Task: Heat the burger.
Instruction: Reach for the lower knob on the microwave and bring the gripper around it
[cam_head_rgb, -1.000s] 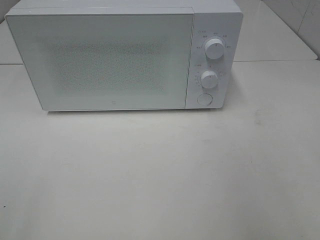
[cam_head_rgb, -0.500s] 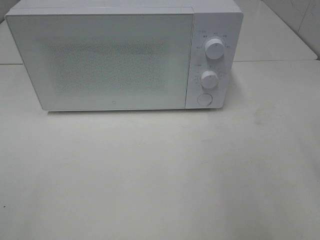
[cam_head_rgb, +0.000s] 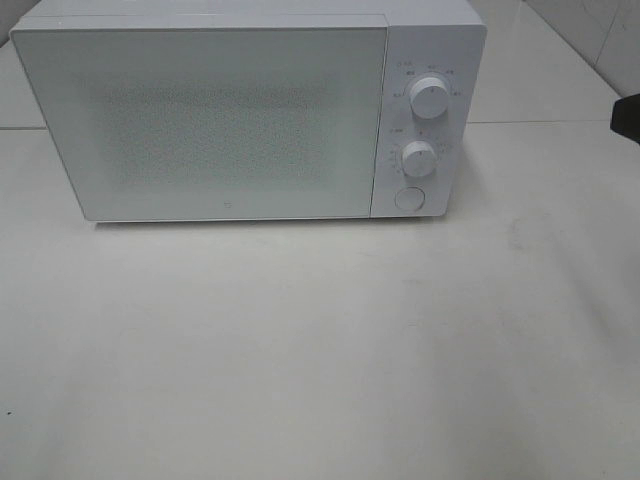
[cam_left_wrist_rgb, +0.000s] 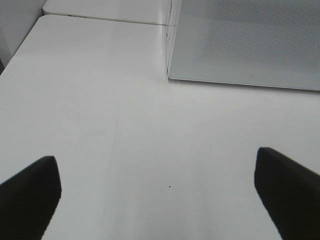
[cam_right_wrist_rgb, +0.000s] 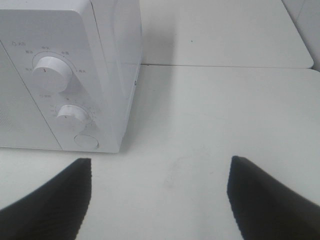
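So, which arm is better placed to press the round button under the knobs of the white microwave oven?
Right, probably. The open right gripper faces the white microwave oven's control panel, with the round white button just ahead. The open left gripper faces the door's opposite lower corner, away from that button.

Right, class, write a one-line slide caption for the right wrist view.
Open right gripper above the white table, facing the microwave's upper dial, lower dial and round button; no burger visible.
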